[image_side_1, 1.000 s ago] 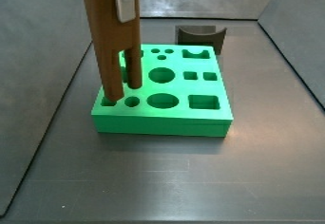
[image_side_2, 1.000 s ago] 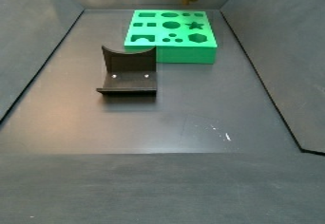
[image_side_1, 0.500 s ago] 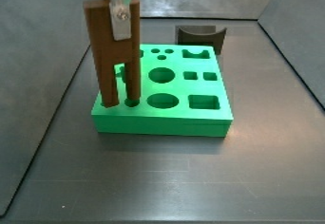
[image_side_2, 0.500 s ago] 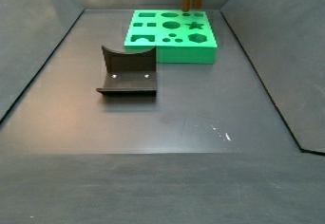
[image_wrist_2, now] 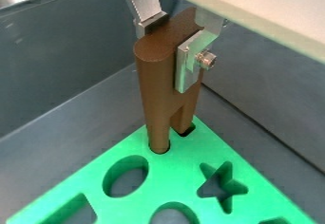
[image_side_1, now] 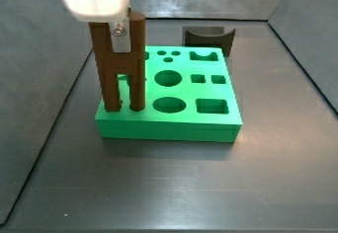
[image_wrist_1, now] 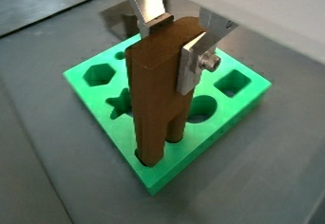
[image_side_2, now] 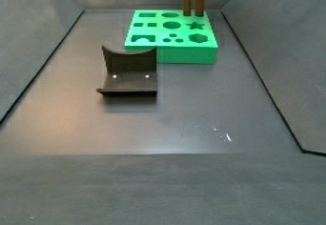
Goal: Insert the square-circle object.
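A dull grey worktop (image_side_2: 166,181) with raised dark walls fills both side views; on it, toward one end, lies the green block (image_side_1: 172,107) cut with shaped holes, and close beside it stands the fixture (image_side_2: 128,73), bare.

The square-circle object (image_side_1: 118,74), a tall brown piece with two legs, stands upright at a corner of the block; in a wrist view its round leg (image_wrist_2: 158,114) goes down into a hole at the block's edge, and the squarer leg beside it seems to enter its own hole, though how deep either sits cannot be told.

The end effector (image_wrist_1: 178,40) sits at the piece's upper end, its silver fingers (image_wrist_1: 195,59) pressed flat against opposite faces, narrow and clamped on the wood.

By my judgement the hard part is done, the legs having found their openings; what is left is to press the piece fully home, then let go and lift clear; much of the piece stands above the block, so seating looks incomplete.
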